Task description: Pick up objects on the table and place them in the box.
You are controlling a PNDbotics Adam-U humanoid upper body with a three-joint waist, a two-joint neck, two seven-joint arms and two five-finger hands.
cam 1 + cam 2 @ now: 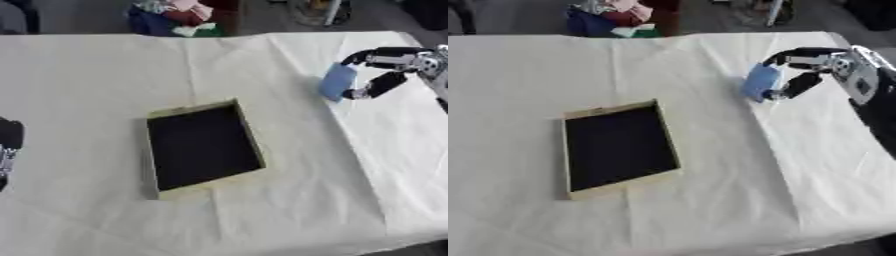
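Observation:
A flat light-blue object (336, 81) stands on the white tablecloth at the right, between the open thumb and fingers of my right hand (385, 70). That hand comes in from the right edge. The box (202, 144) lies in the middle of the table, a shallow tan-rimmed tray with a black inside, and nothing shows in it. It sits to the left of and nearer than the light-blue object. My left hand (7, 147) shows only as a dark shape at the left edge, above the table.
A white cloth (710, 190) with creases covers the whole table. Beyond the far edge lies a heap of coloured fabric (175, 15) on the floor. The table's front edge runs along the lower right corner.

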